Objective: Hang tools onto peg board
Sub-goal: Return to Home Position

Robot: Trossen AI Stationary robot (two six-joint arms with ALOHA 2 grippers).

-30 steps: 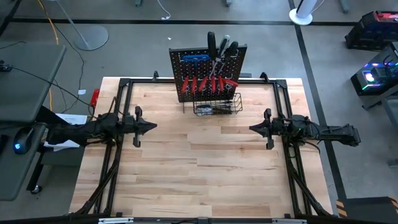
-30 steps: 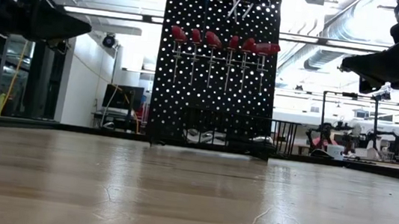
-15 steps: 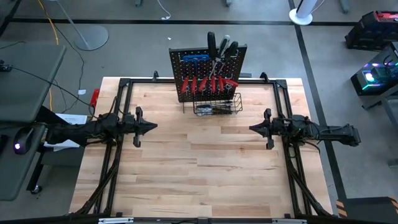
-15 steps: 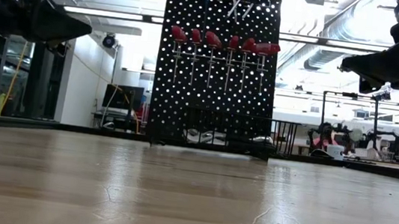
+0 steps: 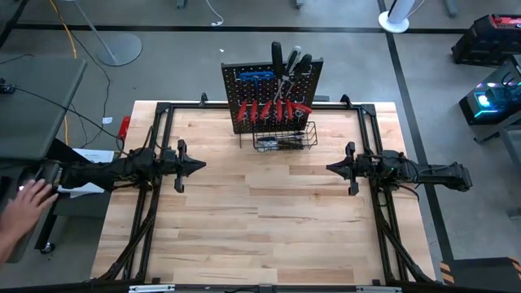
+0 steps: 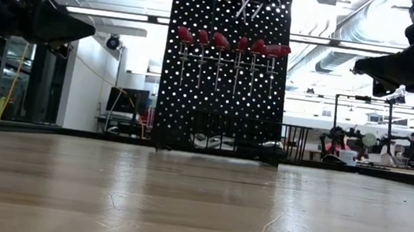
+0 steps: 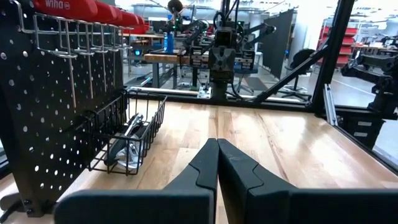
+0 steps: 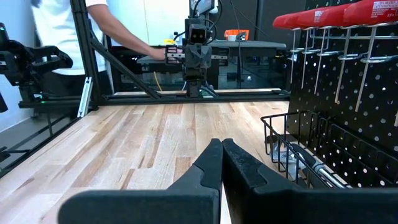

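peg board (image 5: 273, 98): standing upright at the upper centre of the high view, on the far edge of the worktop (image 5: 269, 236).
red-handled tools (image 5: 277, 109): hanging in a row across the middle of the board.
blue t-handle key (image 5: 254, 77): hanging above that row, toward the left.
black-handled screwdrivers (image 5: 278, 55): sticking up at the board's top edge.
wire basket (image 5: 314, 137): sitting at the foot of the board, with silver metal pieces (image 5: 281, 143) lying inside it.
no loose tool is showing on the bare wood, so the hanging is looking finished.

step in hand: both arms are parking. doing it well is calling for level, matching poses at mid-frame, well apart from the board, with nothing brushing the hooks or the basket.

left hand (image 5: 201, 165): hovering above the worktop at centre left of the high view, fingers pressed together, holding nothing and touching nothing.
right hand (image 5: 329, 168): hovering at centre right, facing the left one, fingers likewise pressed together and empty.

person (image 5: 20, 207): reaching in at the lower left corner, outside the worktop frame.
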